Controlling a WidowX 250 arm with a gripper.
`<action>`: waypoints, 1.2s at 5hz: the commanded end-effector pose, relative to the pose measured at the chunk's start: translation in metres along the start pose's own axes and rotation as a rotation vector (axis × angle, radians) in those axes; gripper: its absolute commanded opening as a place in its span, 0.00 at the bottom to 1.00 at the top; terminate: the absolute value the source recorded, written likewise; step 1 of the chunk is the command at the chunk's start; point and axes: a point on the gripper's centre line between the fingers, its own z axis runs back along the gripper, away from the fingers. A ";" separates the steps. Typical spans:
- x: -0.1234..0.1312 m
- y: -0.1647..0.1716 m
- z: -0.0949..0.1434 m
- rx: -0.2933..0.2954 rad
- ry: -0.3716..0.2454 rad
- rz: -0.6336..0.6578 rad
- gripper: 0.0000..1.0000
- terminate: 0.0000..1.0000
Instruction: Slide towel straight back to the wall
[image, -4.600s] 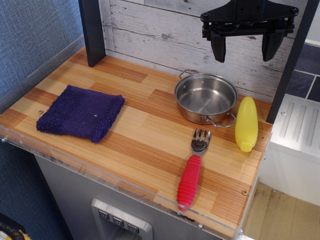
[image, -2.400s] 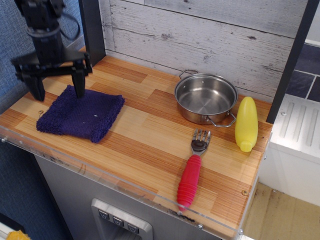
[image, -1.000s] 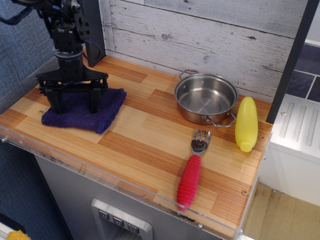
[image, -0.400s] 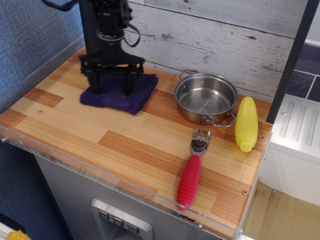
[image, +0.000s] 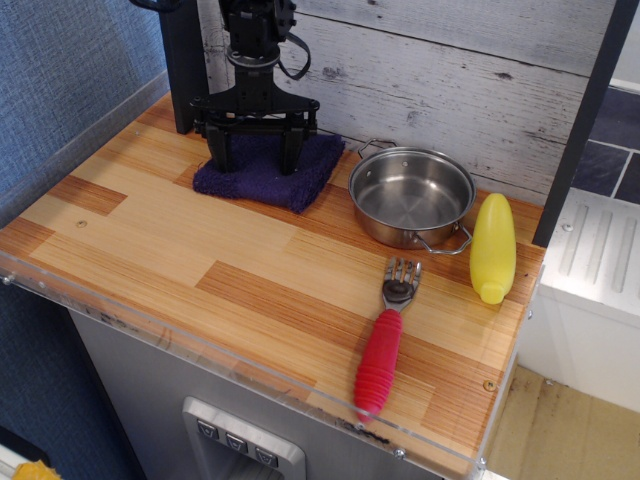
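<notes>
My claw (image: 254, 158) stands upright over the towel (image: 270, 172), its two fingers (image: 219, 152) spread wide apart and pressed down onto the cloth, gripping nothing between them. The towel lies on the wooden surface (image: 200, 260) at about 11 o'clock, its back edge near the wall (image: 420, 70), though I cannot tell if it touches. At 3 o'clock from the towel, just beside it, sits the steel pot (image: 411, 196). The yellow bottle (image: 493, 247) lies at the pot's 3 o'clock. The red-handled fork (image: 384, 345) lies at the pot's 6 o'clock.
</notes>
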 end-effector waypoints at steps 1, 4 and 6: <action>-0.003 -0.001 0.025 -0.012 -0.040 0.003 1.00 0.00; 0.012 -0.002 0.086 -0.081 -0.146 0.023 1.00 0.00; 0.001 0.013 0.121 -0.121 -0.186 0.066 1.00 0.00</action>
